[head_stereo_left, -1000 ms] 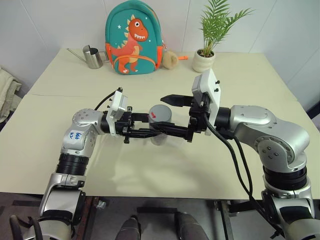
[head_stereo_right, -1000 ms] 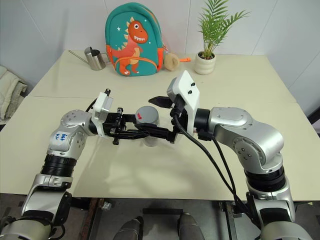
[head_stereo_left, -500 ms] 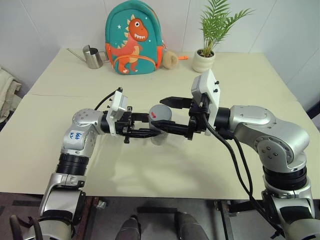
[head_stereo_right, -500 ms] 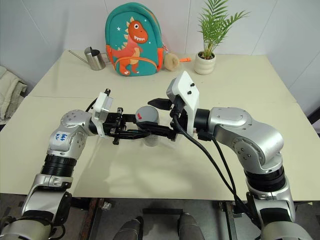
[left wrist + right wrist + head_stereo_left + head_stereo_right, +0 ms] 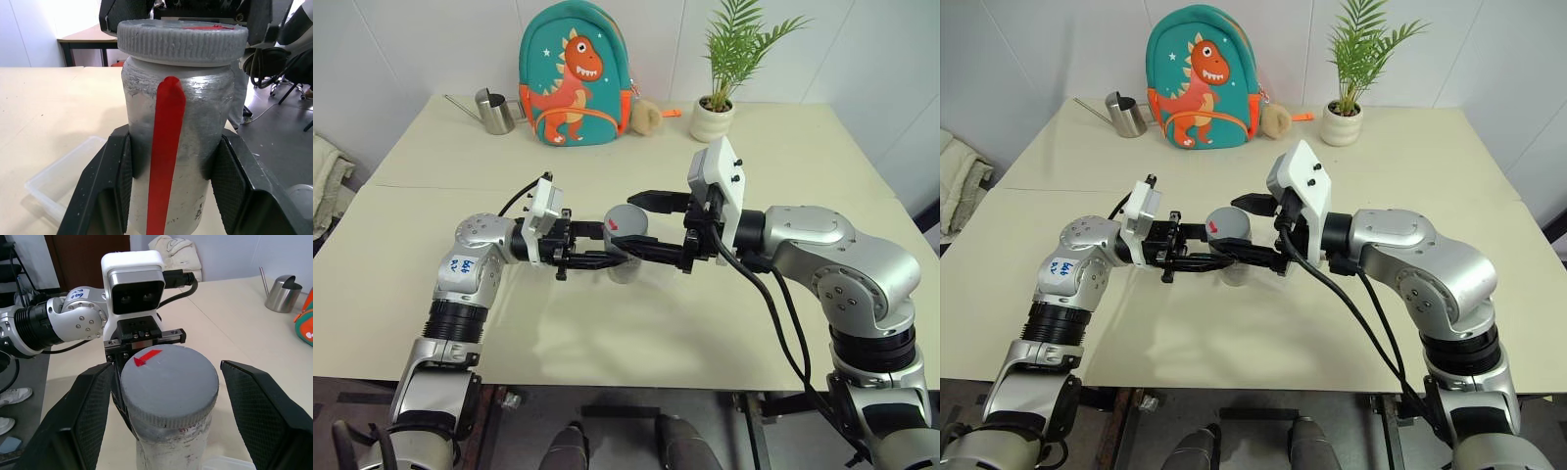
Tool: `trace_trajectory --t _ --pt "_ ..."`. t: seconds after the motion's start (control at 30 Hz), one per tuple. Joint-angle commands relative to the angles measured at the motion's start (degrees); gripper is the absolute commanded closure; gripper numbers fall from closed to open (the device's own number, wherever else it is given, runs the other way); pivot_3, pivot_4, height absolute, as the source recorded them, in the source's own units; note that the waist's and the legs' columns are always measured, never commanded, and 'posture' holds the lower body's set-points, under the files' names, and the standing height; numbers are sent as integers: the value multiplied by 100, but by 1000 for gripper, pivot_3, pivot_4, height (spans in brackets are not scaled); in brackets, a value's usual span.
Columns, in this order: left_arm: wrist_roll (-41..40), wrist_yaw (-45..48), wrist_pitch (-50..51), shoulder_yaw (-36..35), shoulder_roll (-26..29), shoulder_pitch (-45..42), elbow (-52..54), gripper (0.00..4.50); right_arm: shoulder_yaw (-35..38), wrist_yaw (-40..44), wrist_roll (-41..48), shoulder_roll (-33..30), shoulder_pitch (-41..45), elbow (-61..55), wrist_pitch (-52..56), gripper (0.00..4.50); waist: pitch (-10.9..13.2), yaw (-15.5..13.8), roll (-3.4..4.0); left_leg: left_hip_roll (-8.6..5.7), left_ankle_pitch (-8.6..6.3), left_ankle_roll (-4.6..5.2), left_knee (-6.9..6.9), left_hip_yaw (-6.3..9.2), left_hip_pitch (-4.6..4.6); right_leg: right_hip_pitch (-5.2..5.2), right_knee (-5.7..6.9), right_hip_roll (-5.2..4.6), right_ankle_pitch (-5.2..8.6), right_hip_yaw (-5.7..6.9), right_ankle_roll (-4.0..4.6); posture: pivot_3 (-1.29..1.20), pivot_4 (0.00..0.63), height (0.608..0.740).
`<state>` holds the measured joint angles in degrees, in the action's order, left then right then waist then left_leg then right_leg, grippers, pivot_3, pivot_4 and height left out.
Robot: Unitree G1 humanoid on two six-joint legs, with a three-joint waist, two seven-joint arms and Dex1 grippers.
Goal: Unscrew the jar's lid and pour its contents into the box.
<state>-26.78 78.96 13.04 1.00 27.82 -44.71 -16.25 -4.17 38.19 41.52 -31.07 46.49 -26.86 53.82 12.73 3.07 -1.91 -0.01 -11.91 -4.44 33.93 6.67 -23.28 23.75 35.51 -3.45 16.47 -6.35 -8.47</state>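
Note:
My left gripper [image 5: 619, 247] is shut on the body of the jar [image 5: 626, 268] and holds it upright above the table. The jar [image 5: 205, 112] looks frosted and carries a red stripe. Its grey ribbed lid [image 5: 168, 382], marked with a red arrow, sits on top. My right gripper [image 5: 629, 221] reaches in from the opposite side. Its fingers [image 5: 93, 416] flank the lid closely, with a slim gap at each side, so it is open. The clear box [image 5: 58, 181] lies on the table below the jar. The contents are hidden.
At the table's far edge stand a dinosaur backpack [image 5: 573, 73], a steel cup with a spout [image 5: 494, 113], a beige plush ball [image 5: 646, 115] and a potted plant [image 5: 715, 117]. A cloth [image 5: 325, 181] lies off the left side.
The right gripper's fingers have closed in from wide apart to just beside the lid. The left gripper and the jar have stayed still.

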Motion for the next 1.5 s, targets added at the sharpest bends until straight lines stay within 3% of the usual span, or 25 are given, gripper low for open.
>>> trace_trajectory --t 0.03,1.13,1.17,1.5 --pt "-19 12 -95 -57 11 -177 82 2655 -23 87 -62 -54 102 -104 -127 1429 0 0 0 0 0 0 0 0 0 0 0 0 0 0 0 0 150 740" --pt "-46 18 -37 -64 12 -230 126 2655 -131 328 -389 -76 76 -34 -257 1429 0 0 0 0 0 0 0 0 0 0 1 0 0 0 0 0 150 740" --pt "-45 13 -37 -63 9 -230 130 2655 -122 321 -379 -65 80 -38 -256 1766 0 0 0 0 0 0 0 0 0 0 1 0 0 0 0 0 150 740" --pt "-11 50 -8 -10 37 -127 137 2655 95 304 -261 -33 316 37 -298 1766 0 3 0 0 0 0 0 0 0 0 1 0 0 0 0 0 150 740"
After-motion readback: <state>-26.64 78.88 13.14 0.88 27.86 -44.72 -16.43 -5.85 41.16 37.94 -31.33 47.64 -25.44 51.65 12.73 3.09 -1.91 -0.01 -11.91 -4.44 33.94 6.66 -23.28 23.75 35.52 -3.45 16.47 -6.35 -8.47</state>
